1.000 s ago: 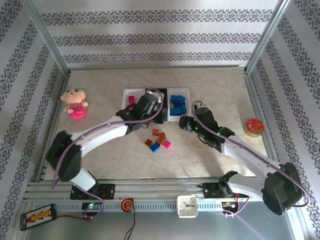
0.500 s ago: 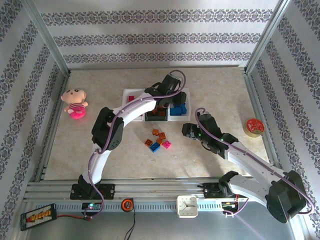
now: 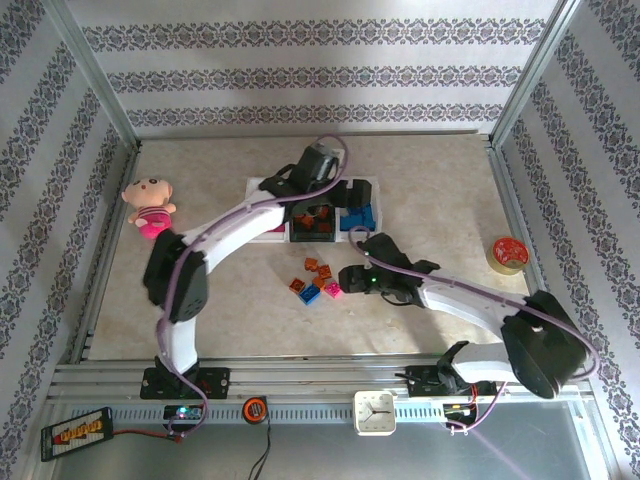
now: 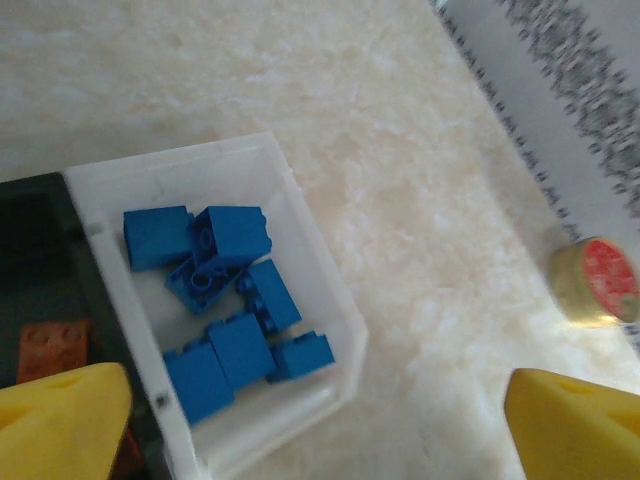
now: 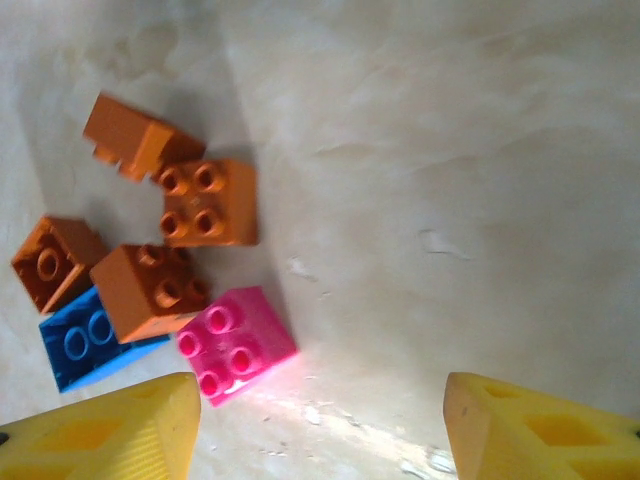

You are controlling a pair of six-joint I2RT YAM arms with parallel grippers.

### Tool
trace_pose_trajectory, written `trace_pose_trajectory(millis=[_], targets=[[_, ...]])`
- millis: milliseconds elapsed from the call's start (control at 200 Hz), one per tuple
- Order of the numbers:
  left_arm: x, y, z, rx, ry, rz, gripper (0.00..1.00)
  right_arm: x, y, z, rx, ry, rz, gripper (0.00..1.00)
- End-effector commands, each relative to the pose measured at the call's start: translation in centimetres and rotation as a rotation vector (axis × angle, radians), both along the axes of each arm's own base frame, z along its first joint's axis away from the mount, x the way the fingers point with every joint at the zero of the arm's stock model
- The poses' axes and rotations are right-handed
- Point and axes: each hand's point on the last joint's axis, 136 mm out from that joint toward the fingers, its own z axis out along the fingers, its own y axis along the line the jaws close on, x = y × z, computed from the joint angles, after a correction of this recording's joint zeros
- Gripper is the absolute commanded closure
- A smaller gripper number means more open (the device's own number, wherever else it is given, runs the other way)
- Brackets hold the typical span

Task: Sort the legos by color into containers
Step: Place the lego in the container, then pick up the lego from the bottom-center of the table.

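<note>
Find the left jaws spread wide and holding nothing, above the white rectangular plastic bin (image 4: 330, 290) at the right end of the row, at the far middle of the pale stone-look surface (image 5: 450, 150). Note the blue studded plastic bricks (image 4: 225, 300) heaped inside it, the black plastic bin (image 4: 35, 250) just to its left with orange bricks (image 4: 55, 350) in it, and the round red tin (image 4: 597, 283) well apart to the right.

Find the right jaws likewise spread and empty, over the loose heap near the middle of the surface: four orange-brown bricks (image 5: 208, 203), one loose blue brick (image 5: 85, 345), one magenta-pink brick (image 5: 237, 343).

Judge picking the pink one to be the step in hand. Lower straight down, straddle its flat sides, and keep the fingertip nearest the heap (image 5: 110, 430) off the orange-brown brick just beside it, perhaps touching. Close only once both pads sit below the studs. Lift clear before swinging toward the left end of the row, likely the place for pink, and stay clear of the left arm (image 3: 240, 218) lying across that way
</note>
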Motion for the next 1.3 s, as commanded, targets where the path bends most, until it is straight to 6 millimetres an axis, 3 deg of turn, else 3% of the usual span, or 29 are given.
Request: trace_pose_trajectory(millis=[0, 260, 420, 655, 859, 1009, 1089, 1204, 1294], targets=[[-2.0, 2.9, 3.6, -0.077, -0.093, 0.051, 0.00, 0.1, 2.8, 0.6, 0.004, -0.034, 0.111, 0.35], [-10.5, 12.7, -0.2, -0.009, -0.079, 0.214, 0.00, -0.4, 3.2, -1.9, -0.126, -0.010, 0.181, 0.35], [-14.7, 17.1, -2.3, 0.010, -0.048, 0.290, 0.00, -0.7, 3.5, -3.0, -0.188, -0.003, 0.231, 0.36], [-17.7, 20.6, -4.4, 0.044, -0.012, 0.367, 0.00, -0.5, 4.0, -4.2, -0.240, 0.015, 0.257, 0.43], [-18.2, 21.6, -5.3, 0.078, 0.002, 0.389, 0.00, -1.0, 3.9, -4.1, -0.235, 0.024, 0.266, 0.65], [-18.3, 22.0, -6.0, 0.095, 0.003, 0.399, 0.01, -1.9, 3.5, -1.7, -0.184, 0.002, 0.265, 0.73], [-18.5, 22.4, -6.5, 0.112, 0.012, 0.412, 0.01, -2.0, 4.0, 0.9, -0.128, -0.033, 0.273, 0.75], [-19.2, 23.1, -7.5, 0.132, 0.030, 0.427, 0.00, -0.8, 6.1, 5.6, -0.033, -0.105, 0.289, 0.76], [-19.8, 23.9, -8.1, 0.132, 0.037, 0.447, 0.00, 1.0, 8.9, 9.0, 0.039, -0.163, 0.304, 0.77]])
